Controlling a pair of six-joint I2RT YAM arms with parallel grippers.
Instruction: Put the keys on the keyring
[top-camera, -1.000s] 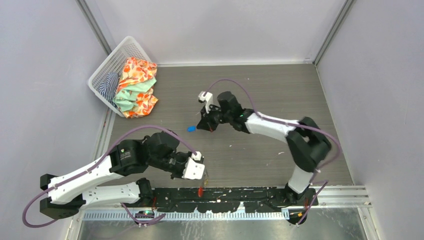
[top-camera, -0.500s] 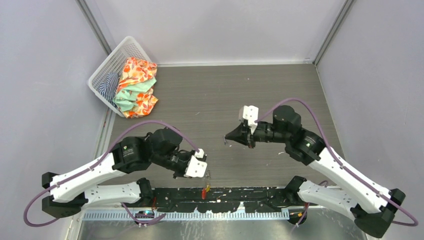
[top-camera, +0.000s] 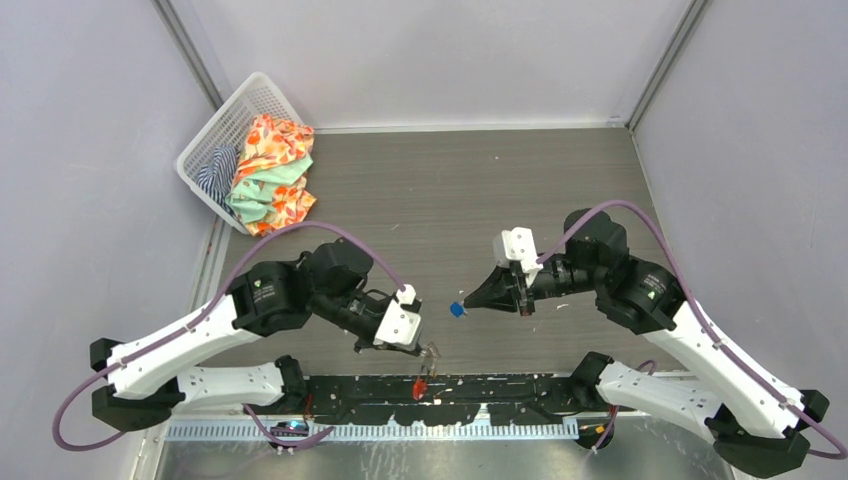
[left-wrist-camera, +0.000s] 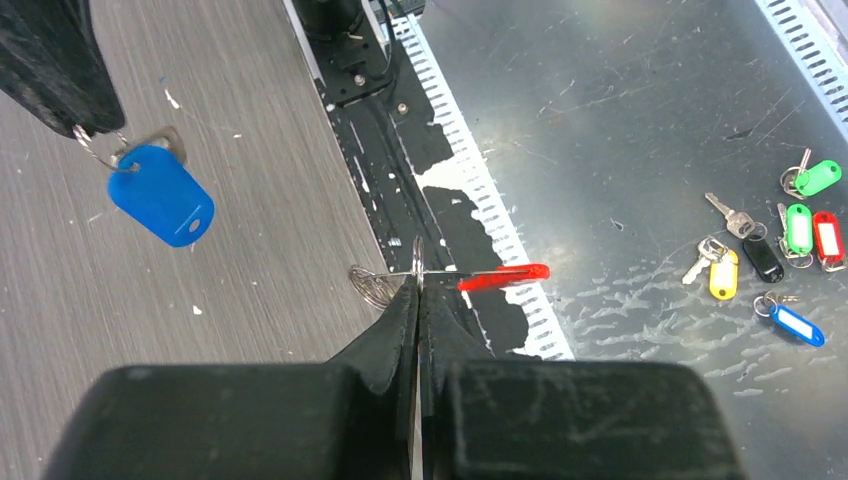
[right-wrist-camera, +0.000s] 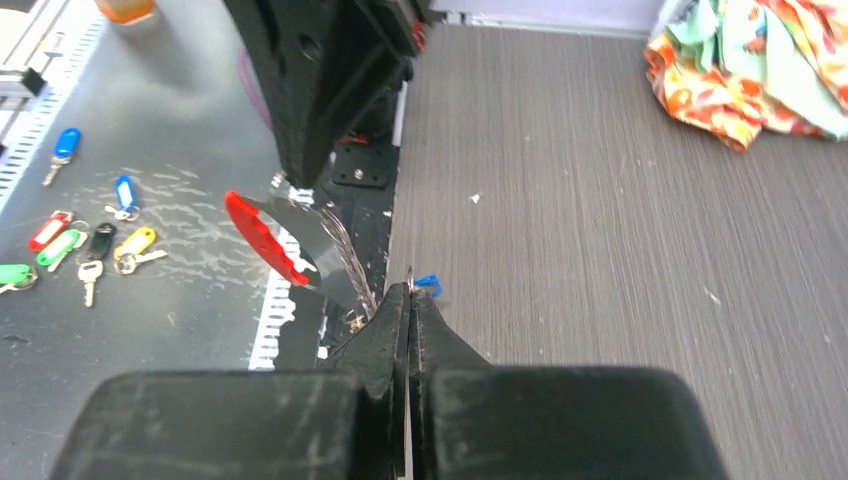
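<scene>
- Keyring, top view: it hangs pinched in the left gripper at the near edge of the table, and its red tag dangles below.
- A second ago the right gripper already held the blue key out over the boards. Now the right gripper is still clamped on that key and has carried it back, close beside the keyring but not touching it.
- I judge the pick-up done and the threading about to start. No yellow-headed key shows on the table.
- Left wrist view: the jaws are shut tight on the thin wire ring, with the tag edge-on to the right. The blue key hangs from its own small ring, up and to the left.
- Right wrist view: the jaws are closed to a slit, with the blue head just peeping past the tips. The red tag sits near, ahead and to the left.
- Surface and room: grey wood-grain boards inside pale walls. A white basket of bright clothes sits in the far left corner. A scuffed metal shelf beyond the near edge holds spare tagged keys.
</scene>
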